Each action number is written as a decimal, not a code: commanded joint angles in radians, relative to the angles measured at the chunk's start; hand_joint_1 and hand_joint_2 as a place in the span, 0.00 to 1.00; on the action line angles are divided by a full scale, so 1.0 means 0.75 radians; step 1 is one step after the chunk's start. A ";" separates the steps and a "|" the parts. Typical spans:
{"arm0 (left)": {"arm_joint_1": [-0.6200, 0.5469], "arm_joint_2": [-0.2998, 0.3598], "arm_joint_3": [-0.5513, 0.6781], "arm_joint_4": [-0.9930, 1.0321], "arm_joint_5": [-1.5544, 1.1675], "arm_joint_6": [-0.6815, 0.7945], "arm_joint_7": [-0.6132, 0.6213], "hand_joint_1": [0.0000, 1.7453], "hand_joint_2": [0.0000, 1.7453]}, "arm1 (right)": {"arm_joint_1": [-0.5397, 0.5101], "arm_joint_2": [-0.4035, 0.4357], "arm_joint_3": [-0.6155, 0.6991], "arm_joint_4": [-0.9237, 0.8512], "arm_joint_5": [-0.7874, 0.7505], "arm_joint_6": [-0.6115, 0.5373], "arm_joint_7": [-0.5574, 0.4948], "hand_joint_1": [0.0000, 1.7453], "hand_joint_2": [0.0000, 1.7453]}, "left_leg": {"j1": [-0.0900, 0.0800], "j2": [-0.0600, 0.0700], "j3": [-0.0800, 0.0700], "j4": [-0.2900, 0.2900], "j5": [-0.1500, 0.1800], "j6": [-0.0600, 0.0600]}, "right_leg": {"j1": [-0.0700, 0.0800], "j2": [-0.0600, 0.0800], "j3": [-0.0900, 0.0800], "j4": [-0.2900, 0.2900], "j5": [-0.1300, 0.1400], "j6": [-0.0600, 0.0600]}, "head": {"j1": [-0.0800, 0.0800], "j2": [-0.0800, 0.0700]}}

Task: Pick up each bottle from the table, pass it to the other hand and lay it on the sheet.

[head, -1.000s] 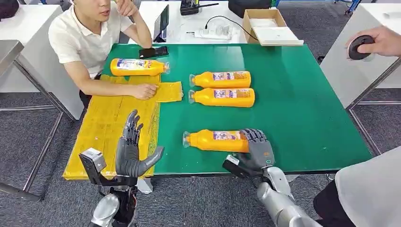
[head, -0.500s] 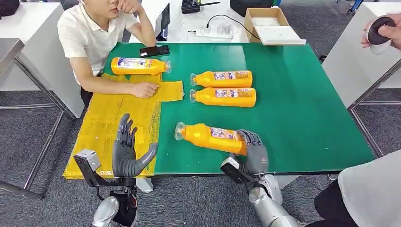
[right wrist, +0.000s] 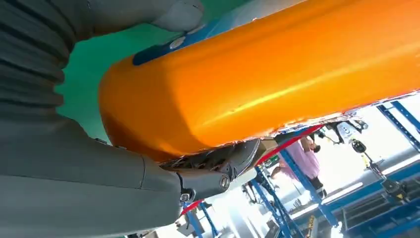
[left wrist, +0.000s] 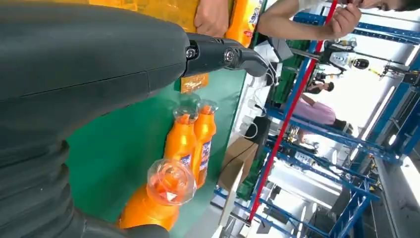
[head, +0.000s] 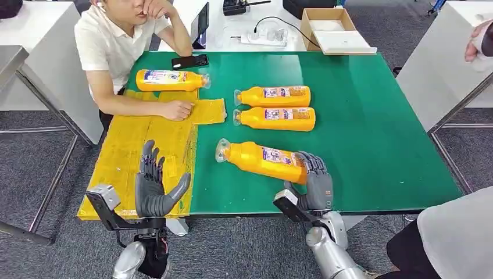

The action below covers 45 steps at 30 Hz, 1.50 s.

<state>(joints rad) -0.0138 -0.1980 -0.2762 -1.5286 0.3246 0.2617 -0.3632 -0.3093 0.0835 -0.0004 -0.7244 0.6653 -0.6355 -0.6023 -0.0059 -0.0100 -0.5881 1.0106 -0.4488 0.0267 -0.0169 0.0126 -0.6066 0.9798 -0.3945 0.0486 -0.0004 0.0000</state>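
My right hand (head: 311, 180) grips the base end of an orange bottle (head: 263, 161), lifted a little off the green table (head: 372, 128) with its clear cap pointing left. The same bottle (right wrist: 267, 74) crosses the right wrist view, with my fingers (right wrist: 218, 163) wrapped under it. My left hand (head: 154, 183) is open and upright over the yellow sheet (head: 131, 157), fingers apart, holding nothing. The held bottle's cap (left wrist: 171, 181) faces the left wrist camera. Two orange bottles (head: 273, 96) (head: 275, 118) lie side by side mid-table. Another orange bottle (head: 168, 80) lies at the sheet's far end.
A person (head: 125, 40) sits at the table's far left corner, one hand (head: 177, 110) resting on the sheet. A phone (head: 189, 61) lies on the table's far edge. Another person's hand (head: 479, 40) holds a dark object at the right. A cardboard box (head: 331, 29) stands behind.
My right hand has raised the bottle off the table and tilted it, cap end shifting left. My left hand has stayed open and drifted slightly to the left.
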 commanded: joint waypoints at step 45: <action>-0.056 0.052 -0.218 0.063 0.243 -0.388 -0.064 0.00 1.00 | 0.135 0.213 0.698 -0.233 -0.491 0.127 -0.128 1.00 1.00 | 0.003 0.004 0.001 -0.001 -0.002 -0.003 | 0.003 0.001 0.001 -0.001 -0.001 -0.003 | 0.000 -0.001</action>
<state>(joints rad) -0.0194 -0.1869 -0.4402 -1.4420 0.5367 -0.0625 -0.3480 -0.1524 0.2175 0.3945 -1.0868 0.3296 -0.5668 -0.6664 -0.0055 -0.0099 -0.5914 1.0106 -0.4487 0.0265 -0.0168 0.0122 -0.6100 0.9802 -0.3947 0.0484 -0.0004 -0.0004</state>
